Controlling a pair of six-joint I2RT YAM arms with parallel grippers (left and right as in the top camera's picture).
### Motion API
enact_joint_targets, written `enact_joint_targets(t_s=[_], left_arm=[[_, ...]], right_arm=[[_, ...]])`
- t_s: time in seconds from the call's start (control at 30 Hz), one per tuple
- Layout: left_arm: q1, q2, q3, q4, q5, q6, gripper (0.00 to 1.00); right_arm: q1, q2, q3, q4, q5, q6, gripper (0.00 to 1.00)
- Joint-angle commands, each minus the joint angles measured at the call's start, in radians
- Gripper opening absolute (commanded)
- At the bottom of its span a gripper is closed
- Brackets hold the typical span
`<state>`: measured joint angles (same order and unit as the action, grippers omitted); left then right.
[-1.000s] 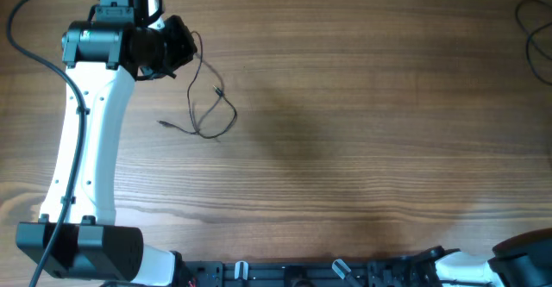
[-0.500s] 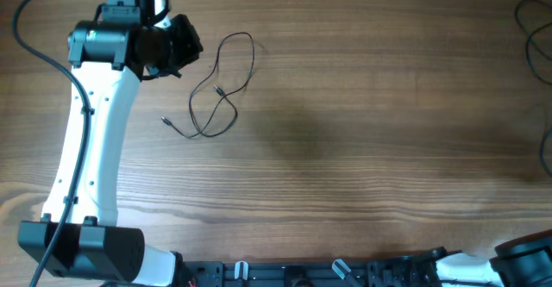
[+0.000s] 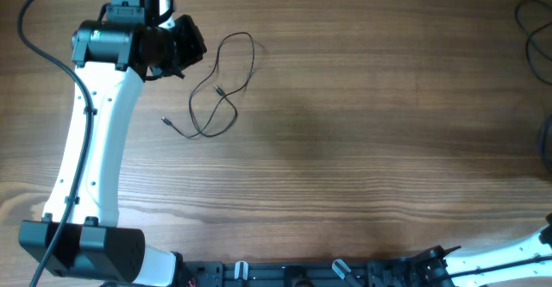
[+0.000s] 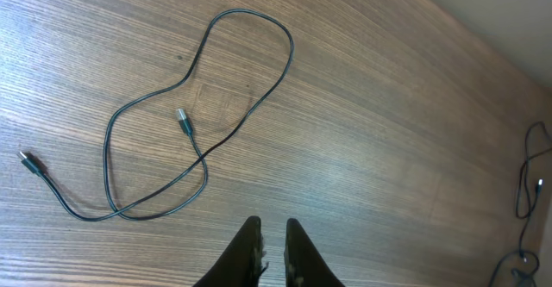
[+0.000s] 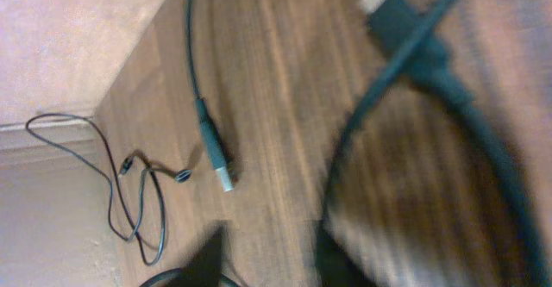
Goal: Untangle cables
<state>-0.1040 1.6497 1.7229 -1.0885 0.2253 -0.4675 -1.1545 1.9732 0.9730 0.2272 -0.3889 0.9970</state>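
left claw narrow, slim gap, holding nothing | thin cable lies loose just ahead-left of my fingertips, near the far-left corner | its long axis slants from the far edge toward the left edge | left arm is nearer, i judge | right claw by the near-right corner, blurred, can't tell its state

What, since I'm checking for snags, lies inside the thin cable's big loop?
Bare table wood and one plug of the cable itself, lying flat. Nothing covers the loop's inside. Only at the two crossings does one strand hide the other.
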Motion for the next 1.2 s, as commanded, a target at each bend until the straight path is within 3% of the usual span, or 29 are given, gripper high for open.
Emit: enact_joint_targets(t_s=[0.0,0.13,0.3,0.43,0.47,0.53,0.63,0.7,0.73,0.8,0.83,0.93,0.97,1.03,1.07,1.1,1.17], left_arm=[[-0.011,-0.023,0.004,0.0,0.002,0.019,0.11],[-0.018,-0.023,0.004,0.0,0.001,0.02,0.12],[-0.018,-0.023,0.004,0.0,0.001,0.019,0.15],[-0.018,-0.023,0.004,0.0,0.001,0.02,0.15],[-0.018,-0.023,0.004,0.0,0.001,0.02,0.16],[-0.018,-0.023,0.004,0.002,0.001,0.02,0.16],[-0.018,-0.023,0.004,0.011,0.001,0.02,0.17],[-0.018,-0.023,0.004,0.009,0.001,0.02,0.26],[-0.018,-0.023,0.004,0.009,-0.005,0.02,0.33],[-0.018,-0.023,0.004,0.018,-0.018,0.019,0.12],[-0.018,-0.023,0.004,0.024,-0.017,0.019,0.11],[-0.018,-0.023,0.004,0.039,-0.017,0.019,0.23],[-0.018,-0.023,0.004,0.043,-0.017,0.019,0.34],[-0.013,-0.023,0.004,0.053,-0.024,0.02,0.37],[-0.003,-0.023,0.004,0.053,-0.045,0.053,0.22],[0.008,-0.025,0.005,0.051,-0.05,0.114,0.21],[0.047,-0.035,0.005,0.053,-0.1,0.147,0.34]], right_arm=[[0.006,-0.029,0.027,0.019,-0.141,-0.092,1.0],[0.006,-0.224,0.05,-0.124,-0.1,0.031,1.0],[0.038,-0.519,0.054,-0.738,0.241,0.501,1.0],[0.045,-0.544,0.054,-0.947,0.131,0.577,1.0],[0.057,-0.542,0.053,-1.0,-0.027,0.511,0.99],[0.109,-0.54,0.053,-1.001,-0.122,0.431,0.95],[0.327,-0.541,0.053,-0.85,-0.243,0.353,0.95],[0.542,-0.54,0.053,-0.592,-0.267,0.208,0.95],[0.766,-0.537,0.053,-0.292,-0.256,0.009,0.97],[1.007,-0.517,0.053,-0.011,-0.219,-0.315,1.0],[1.099,-0.507,0.053,0.035,-0.171,-0.428,0.99],[1.324,-0.478,0.053,0.049,0.009,-0.662,1.0],[1.394,-0.463,0.053,0.051,0.016,-0.732,1.0],[1.501,-0.424,0.054,0.051,0.049,-0.813,1.0],[1.557,-0.39,0.054,0.06,0.081,-0.821,1.0],[1.592,-0.362,0.056,0.072,0.078,-0.85,1.0],[1.656,-0.295,0.083,0.06,0.094,-0.894,1.0]])
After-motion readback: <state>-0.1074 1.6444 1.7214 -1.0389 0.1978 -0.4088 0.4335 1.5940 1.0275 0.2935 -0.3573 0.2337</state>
